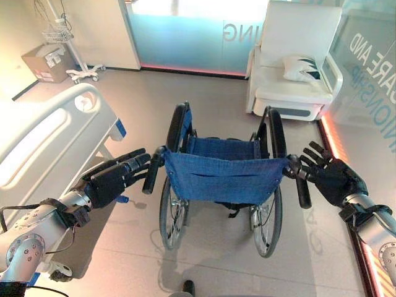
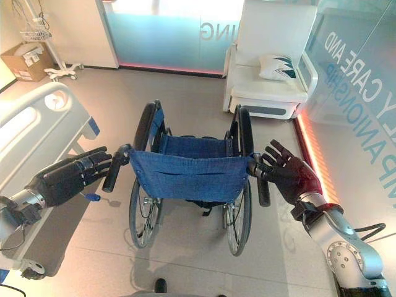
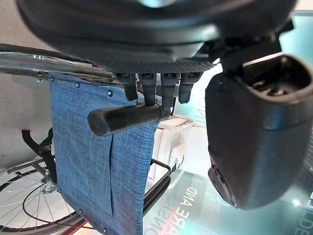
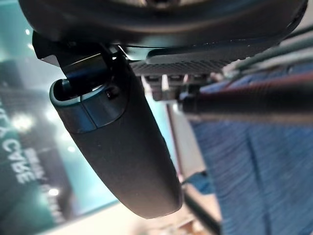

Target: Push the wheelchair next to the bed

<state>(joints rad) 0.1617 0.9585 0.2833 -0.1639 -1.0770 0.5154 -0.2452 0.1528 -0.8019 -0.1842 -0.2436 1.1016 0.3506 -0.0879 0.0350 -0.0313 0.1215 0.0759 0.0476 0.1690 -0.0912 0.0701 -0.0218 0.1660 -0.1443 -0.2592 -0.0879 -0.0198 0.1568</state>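
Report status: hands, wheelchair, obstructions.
Left hand and right hand open at the push handles. Wheelchair beside the bed, facing the white armchair. No obstruction seen.

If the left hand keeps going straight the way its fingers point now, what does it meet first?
Most likely the wheelchair's left push handle: the left hand is open, fingers aimed at that black grip, with the blue backrest just beyond. Depth is unclear; it may already be touching.
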